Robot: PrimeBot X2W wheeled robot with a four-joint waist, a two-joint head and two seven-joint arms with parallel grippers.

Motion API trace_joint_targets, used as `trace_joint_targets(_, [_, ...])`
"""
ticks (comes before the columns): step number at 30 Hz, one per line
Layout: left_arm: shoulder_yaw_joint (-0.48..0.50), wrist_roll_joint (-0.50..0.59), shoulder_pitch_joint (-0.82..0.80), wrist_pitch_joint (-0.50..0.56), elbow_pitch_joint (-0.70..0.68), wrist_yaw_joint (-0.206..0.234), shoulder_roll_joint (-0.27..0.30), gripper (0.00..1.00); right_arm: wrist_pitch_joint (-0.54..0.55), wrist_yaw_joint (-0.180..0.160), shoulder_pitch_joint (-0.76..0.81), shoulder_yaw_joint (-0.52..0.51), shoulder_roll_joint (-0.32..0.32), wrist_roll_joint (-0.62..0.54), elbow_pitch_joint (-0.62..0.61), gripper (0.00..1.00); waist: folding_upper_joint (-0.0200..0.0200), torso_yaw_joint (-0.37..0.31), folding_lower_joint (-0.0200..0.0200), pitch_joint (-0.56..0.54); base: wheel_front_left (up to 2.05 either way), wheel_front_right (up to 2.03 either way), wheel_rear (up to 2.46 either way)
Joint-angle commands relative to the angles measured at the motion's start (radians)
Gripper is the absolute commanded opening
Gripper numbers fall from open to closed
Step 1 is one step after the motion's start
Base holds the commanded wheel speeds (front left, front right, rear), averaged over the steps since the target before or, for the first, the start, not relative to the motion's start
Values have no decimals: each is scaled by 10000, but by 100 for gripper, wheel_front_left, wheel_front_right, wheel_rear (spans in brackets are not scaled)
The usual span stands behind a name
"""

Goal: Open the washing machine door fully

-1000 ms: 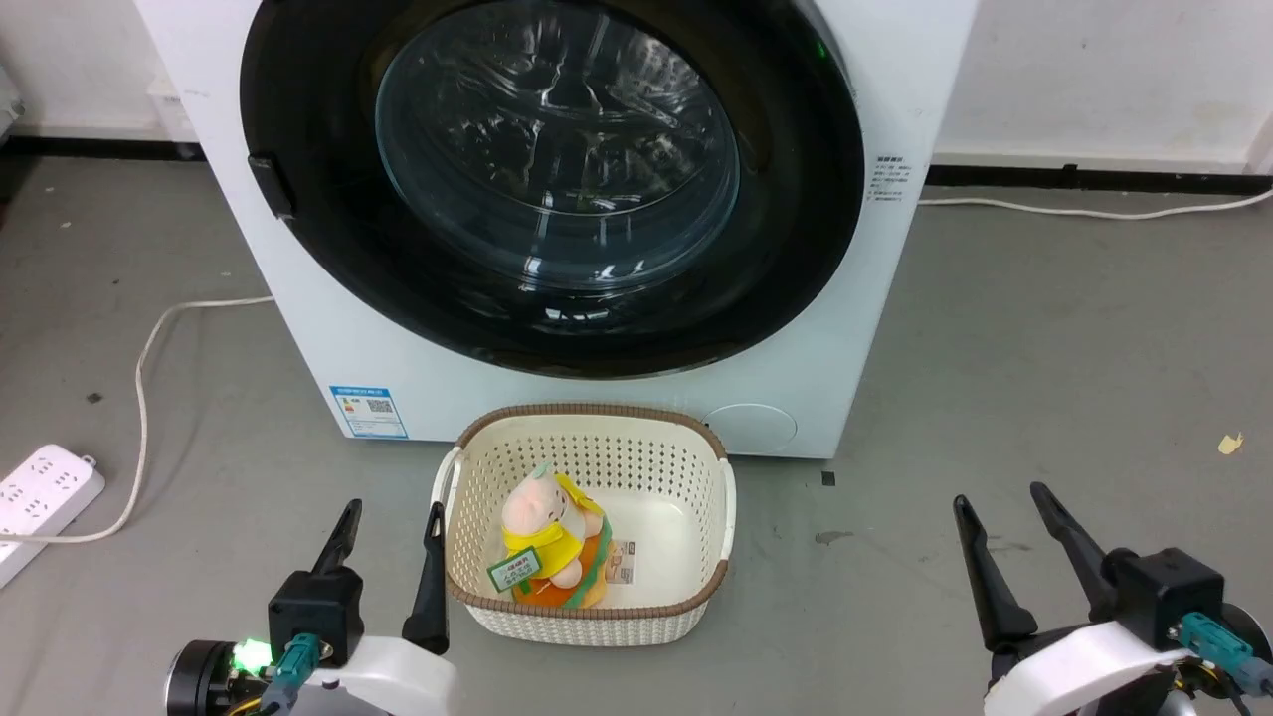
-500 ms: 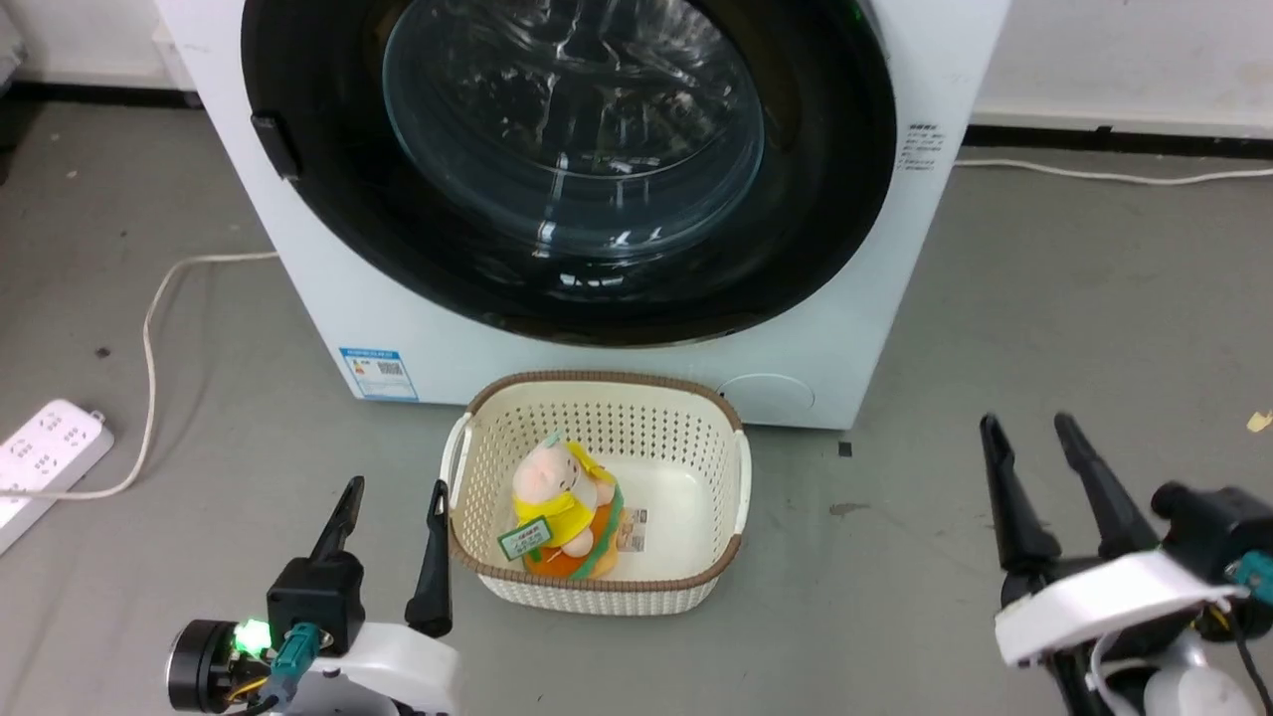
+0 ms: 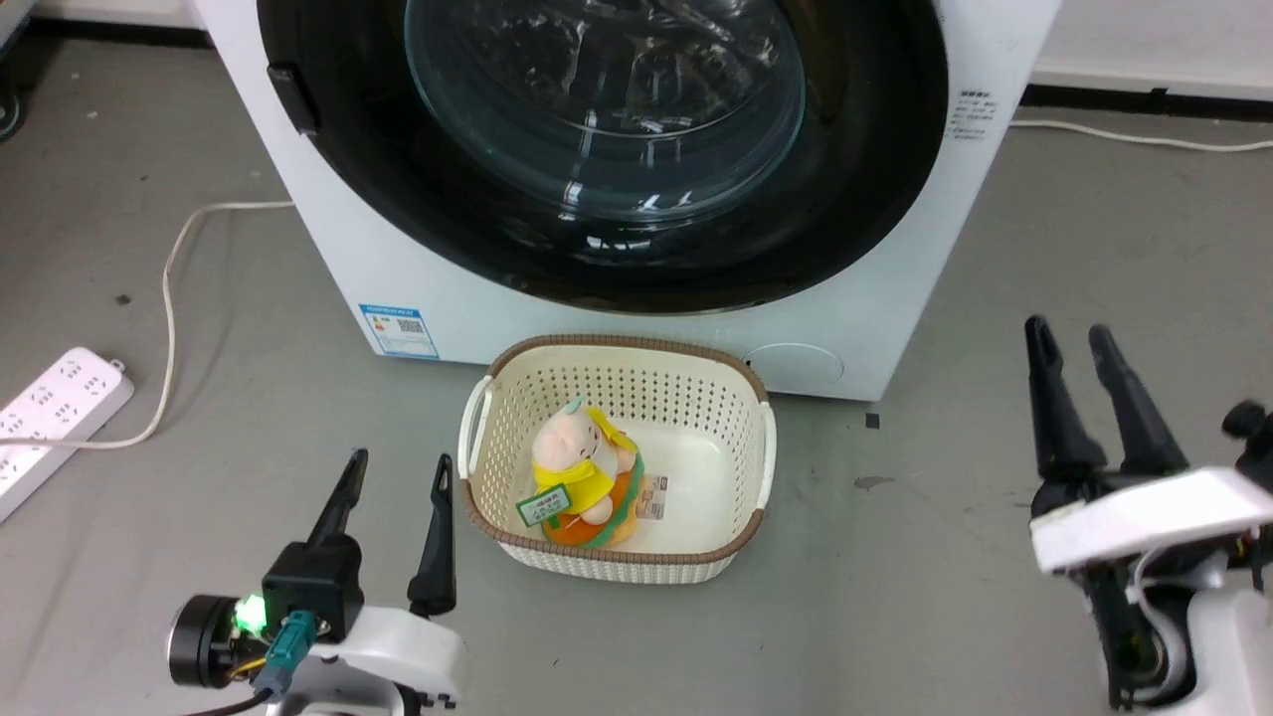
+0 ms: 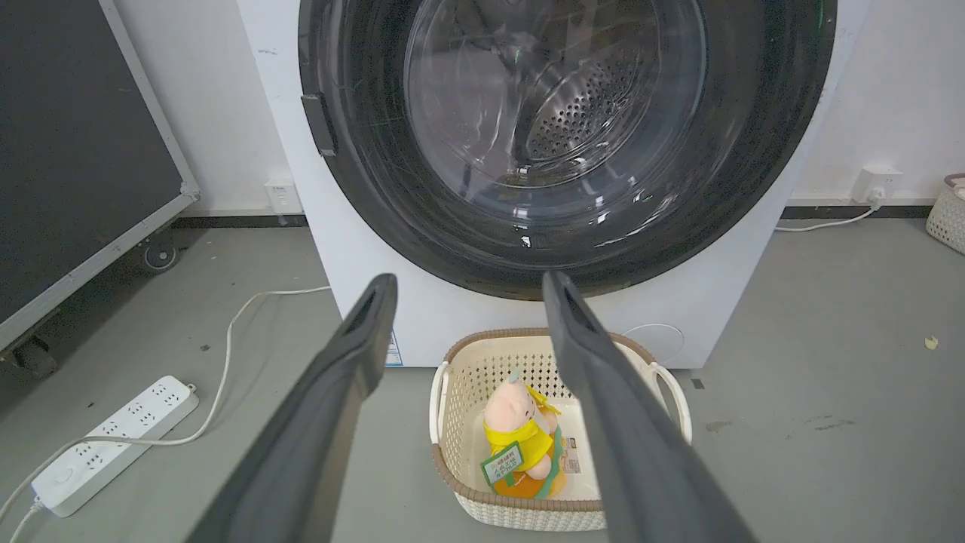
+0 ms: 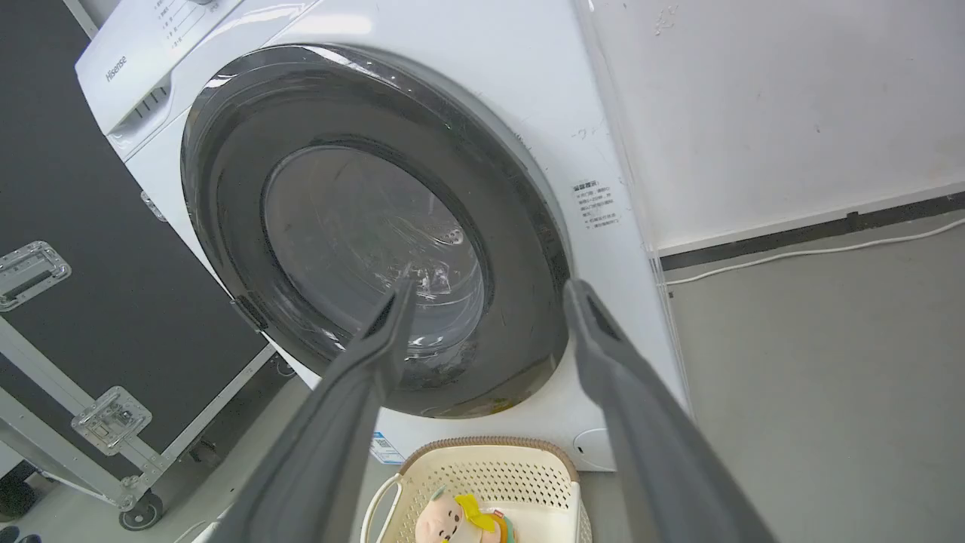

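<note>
**Front-loader with door shut, both grippers standing off**

Washing machine [image 3: 418, 288]: white front-loading box on the grey floor [image 3: 995, 497], back towards a pale wall. Carries a blue label sticker [image 3: 398, 331] low on the front at the robot's left and a round cover [image 3: 793, 363] low at the right.

Washing machine door [image 3: 602, 129]: large and round, with a wide glossy black rim and a bulging clear glass centre. Lies flush against the machine's front, shut. Shows the perforated steel drum through the glass in the left wrist view. Handle tab [image 3: 295, 97]: small, black, on the rim's left edge, touched by neither gripper.

Basket [image 3: 636, 393]: cream, perforated, brown-rimmed, on the floor just in front of the machine, below the door. Holds a plush toy [image 3: 582, 477], pink with a yellow garment and a green tag.

Left gripper [image 3: 401, 460]: low at the left of the head view, just beside the basket's left end, well short of the door. Fingers [image 4: 332, 400] spread wide apart, pointing towards the machine's front.

Right gripper [image 3: 1067, 328]: at the right of the head view, over bare floor, well apart from the basket and off the machine's right front corner. Fingers spread apart, aimed at the door's lower half in the right wrist view.

Power strip [image 3: 55, 413]: white, on the floor at the far left, with a white cable [image 3: 169, 298] curving towards the machine.

Black case [image 5: 113, 302]: beside the machine, with metal edging and latches.
</note>
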Motion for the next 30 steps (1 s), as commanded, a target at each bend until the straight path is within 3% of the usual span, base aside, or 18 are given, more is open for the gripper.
trace_joint_targets(1, [-33, -65, -184, -92, -68, -13, 28, 100, 37, -3, -334, -91, 20, 263, 84, 100, -1, 46, 0, 71, 0, 0, 0])
trace_joint_targets(4, [-40, -76, -254, -155, -82, -32, 23, 100, 138, -3, -695, -237, 21, 478, 220, 100, -1, 104, 0, 205, 0, 0, 0])
trace_joint_targets(6, [-47, -81, -306, -197, -98, -48, 21, 100, 221, -4, -957, -353, 16, 613, 336, 0, -1, 145, 0, 303, 0, 0, 0])
trace_joint_targets(15, [-34, -125, -502, -384, -147, -123, 13, 100, 844, -4, -2475, -1137, 23, 1621, 1510, 0, -1, 272, 0, 749, 0, 0, 0])
trace_joint_targets(23, [-14, -146, -710, -552, -222, -244, 10, 100, 1509, -5, -4493, -1821, -3, 2673, 3641, 0, -1, 416, 0, 1231, 0, 0, 0])
trace_joint_targets(30, [-47, -196, -953, -698, -264, -316, 5, 100, 2185, -5, -6277, -2463, -391, 3133, 5548, 0, -1, 658, 0, 1712, 0, 0, 0])
